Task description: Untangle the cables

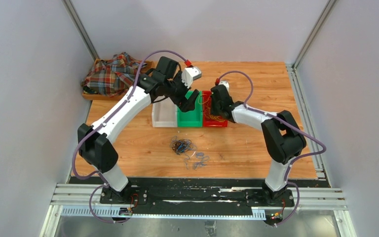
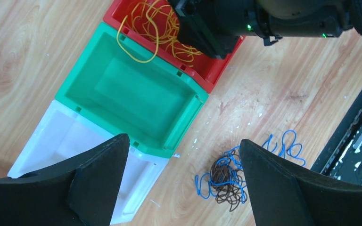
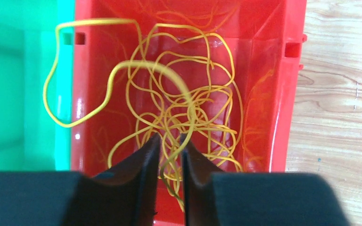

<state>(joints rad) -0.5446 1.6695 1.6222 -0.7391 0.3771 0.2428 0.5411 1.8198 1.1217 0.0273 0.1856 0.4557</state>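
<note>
The right gripper [image 3: 169, 141] hangs over the red bin [image 3: 82, 70], pinching one strand of the yellow cables [image 3: 202, 103] heaped inside it, so the step looks like dropping a yellow one in. The left gripper [image 2: 184, 143] is spread wide and holds nothing, up over the green bin [image 2: 122, 89] right beside the red bin. Next the right one likely must let go, then pull just one loop gently from the blue and black tangle [image 2: 224, 179] on the table [image 2: 273, 94] in front of the green bin.
</note>
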